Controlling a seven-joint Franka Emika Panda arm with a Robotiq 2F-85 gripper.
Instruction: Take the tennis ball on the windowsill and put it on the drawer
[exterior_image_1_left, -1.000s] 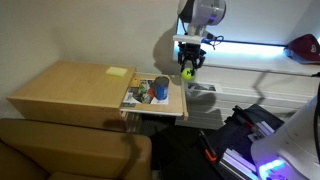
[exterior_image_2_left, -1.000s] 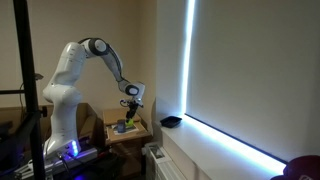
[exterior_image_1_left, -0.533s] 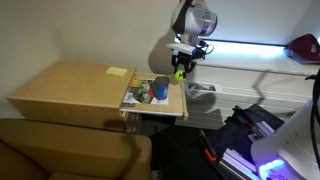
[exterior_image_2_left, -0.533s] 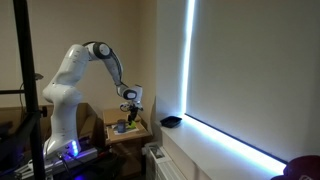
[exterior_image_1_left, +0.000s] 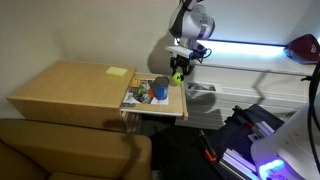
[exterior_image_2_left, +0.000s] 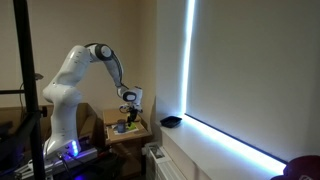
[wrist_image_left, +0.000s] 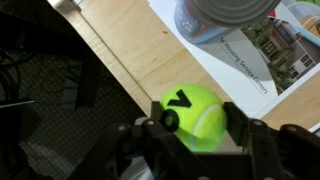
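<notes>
Both exterior views distant, sharing the drawer (exterior_image_1_left: 176, 101); wrist view close, straight down onto it.

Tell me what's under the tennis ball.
Bare light wood of the drawer, near a printed leaflet. The spot directly beneath is hidden by the tennis ball itself.

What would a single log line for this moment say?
tool: shut on tennis ball | location: over drawer edge | release: not yet

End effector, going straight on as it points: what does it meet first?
The tennis ball in the end effector would likely touch bare wood of the drawer, beside the leaflet; depth unclear.
</notes>
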